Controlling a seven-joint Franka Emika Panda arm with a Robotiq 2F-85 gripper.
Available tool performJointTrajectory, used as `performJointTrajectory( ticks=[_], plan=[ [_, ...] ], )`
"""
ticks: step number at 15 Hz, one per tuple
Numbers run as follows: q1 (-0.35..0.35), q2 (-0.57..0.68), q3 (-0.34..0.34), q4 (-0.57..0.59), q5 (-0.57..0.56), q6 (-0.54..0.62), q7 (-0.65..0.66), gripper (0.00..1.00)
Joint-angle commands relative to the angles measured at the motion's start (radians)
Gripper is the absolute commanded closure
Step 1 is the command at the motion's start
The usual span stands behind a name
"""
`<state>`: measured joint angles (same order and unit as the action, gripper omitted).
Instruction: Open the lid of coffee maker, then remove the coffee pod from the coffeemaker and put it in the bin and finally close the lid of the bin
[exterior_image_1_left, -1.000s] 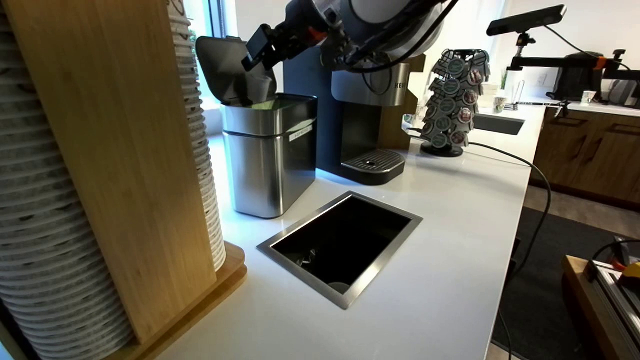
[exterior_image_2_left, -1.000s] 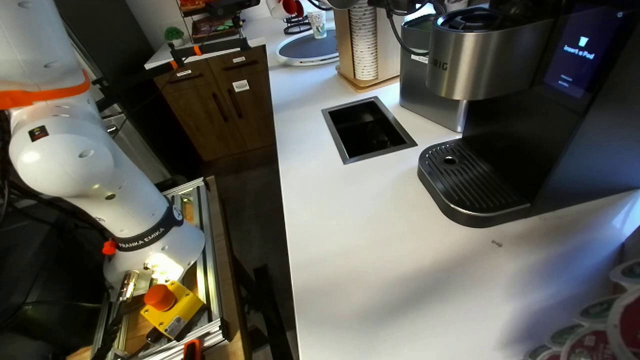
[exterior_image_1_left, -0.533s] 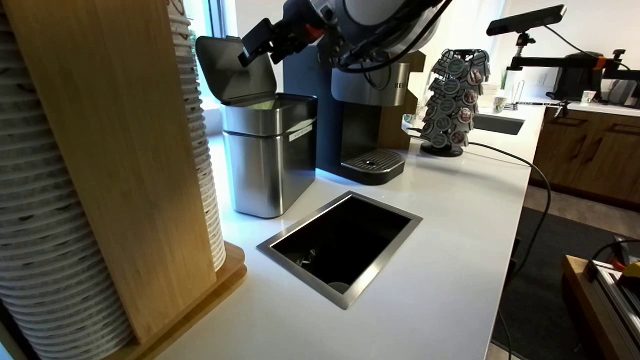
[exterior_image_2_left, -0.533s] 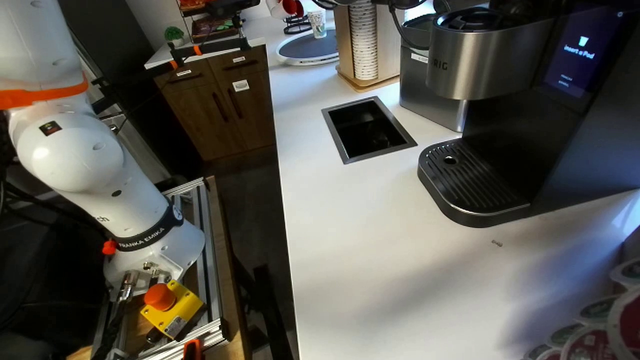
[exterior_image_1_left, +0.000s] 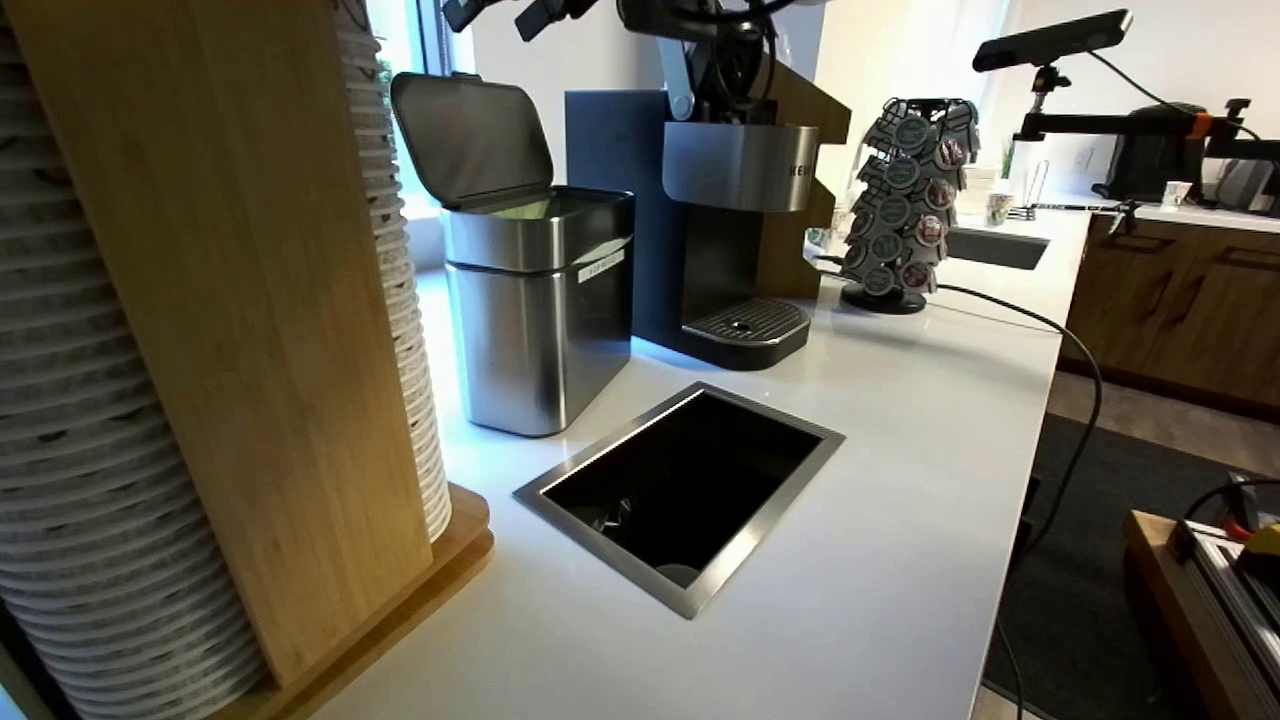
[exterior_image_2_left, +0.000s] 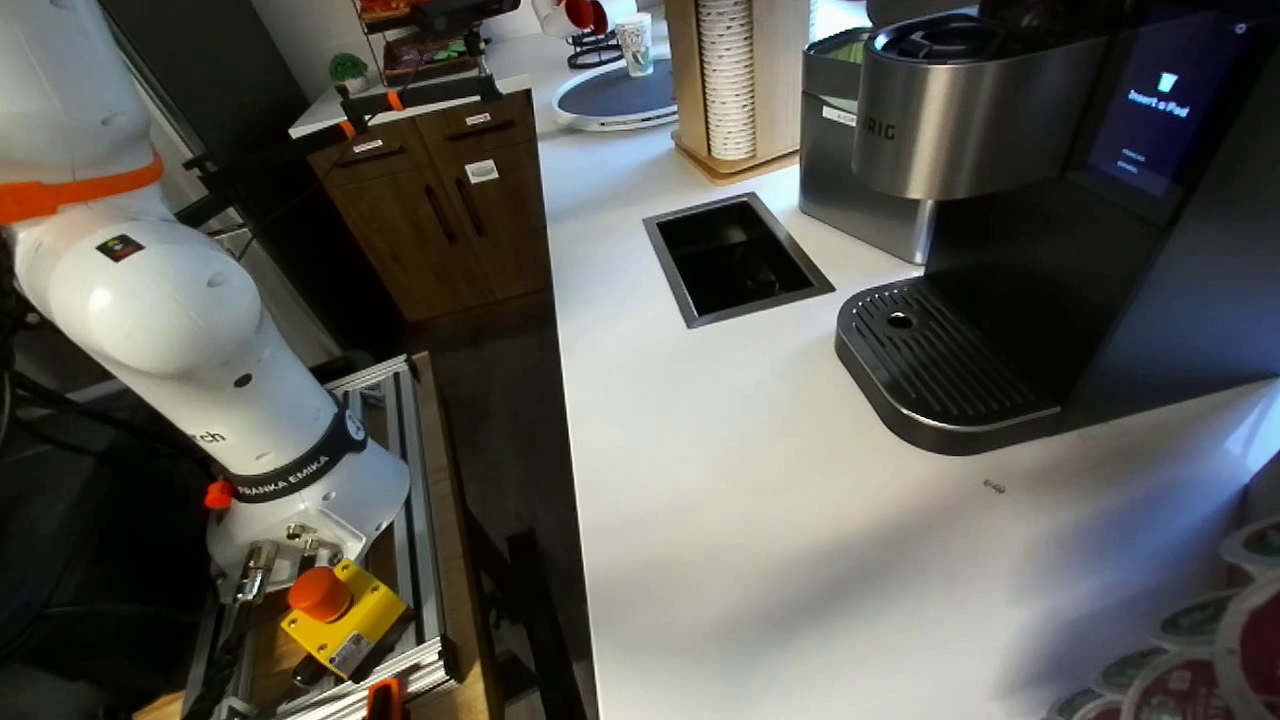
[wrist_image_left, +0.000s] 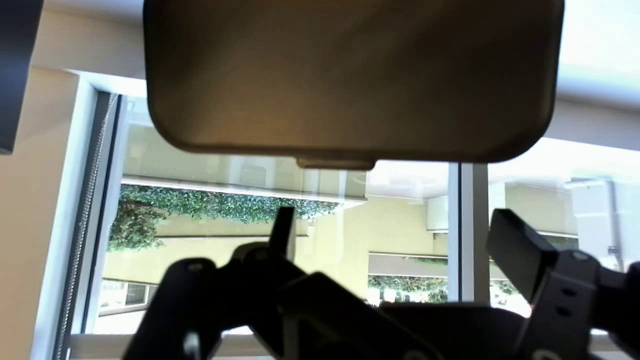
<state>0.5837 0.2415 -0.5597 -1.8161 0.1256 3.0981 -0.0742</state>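
Brushed-steel bin (exterior_image_1_left: 510, 340), below the claw (wrist_image_left: 400, 237) — dark grey lid (exterior_image_1_left: 475, 140) found raised. Claw's jaws wide apart. Glossy white worktop (exterior_image_1_left: 850, 560) further below; daylit window (wrist_image_left: 345, 220) beyond the claw.

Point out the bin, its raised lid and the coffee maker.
Bin (exterior_image_1_left: 512, 335): in an exterior view, on its steel wall.
Lid of the bin (wrist_image_left: 352, 77): in the wrist view, on its inner face.
Coffee maker (exterior_image_2_left: 1050, 250): in an exterior view, on its black midsection.

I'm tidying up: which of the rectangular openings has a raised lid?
The steel bin beside the coffee maker: its grey lid stands up; the steel-framed opening in the counter shows none.
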Motion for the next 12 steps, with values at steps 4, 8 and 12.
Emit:
performJointTrajectory(
  ticks=[4,8,12],
  plan=[
    [-0.002,0.045,0.036,0.201,0.012,-0.174,-0.017,0.58],
    [-0.01,0.129,0.043,0.323,0.004,-0.221,0.001,0.89],
    [-0.021,0.231,0.012,0.42,-0.004,-0.222,0.035,1.0]
  ],
)
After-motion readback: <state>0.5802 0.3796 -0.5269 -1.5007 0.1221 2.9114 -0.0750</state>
